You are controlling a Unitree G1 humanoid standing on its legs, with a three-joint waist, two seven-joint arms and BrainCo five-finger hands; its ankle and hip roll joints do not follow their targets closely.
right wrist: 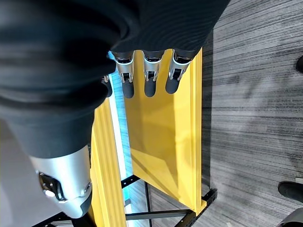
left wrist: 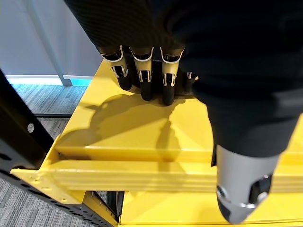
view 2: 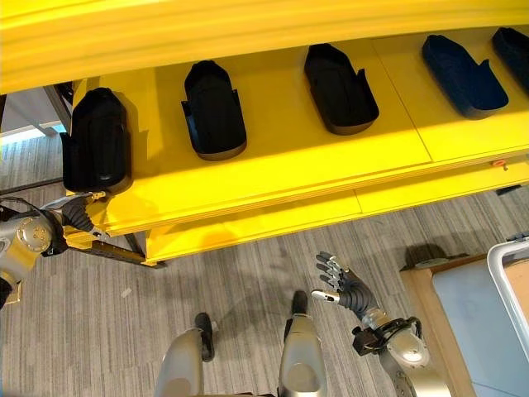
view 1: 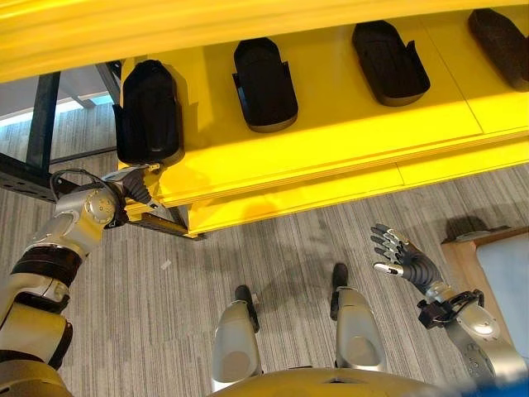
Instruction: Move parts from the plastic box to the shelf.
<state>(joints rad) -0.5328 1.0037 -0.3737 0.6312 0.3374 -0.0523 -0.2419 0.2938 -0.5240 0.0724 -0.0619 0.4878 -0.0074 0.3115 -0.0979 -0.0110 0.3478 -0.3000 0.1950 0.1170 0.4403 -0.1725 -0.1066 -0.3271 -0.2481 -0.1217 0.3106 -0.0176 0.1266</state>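
Left eye view is showing a yellow shelf carrying four black parts in a row along its upper deck. The leftmost part is sitting at the shelf's left end, close to the front edge and slightly overhanging the left side. The left hand is hanging just below that part at the shelf's front-left corner; in its wrist view its fingers are reaching out fairly straight over the yellow deck with the dark tips at the base of a black form, and nothing is lying inside them. Whether the tips are touching the part cannot be told.

The right hand is hovering over the floor, well apart from the shelf, fingers spread and holding nothing.

Judgement: a placement at the left end appears to be finishing. The next move is calling for the left hand to draw clear without nudging the overhanging part, then for a turn toward the box at the right.

Each part is looking rigid, matte black, elongated and shell-like, with a rounded end.
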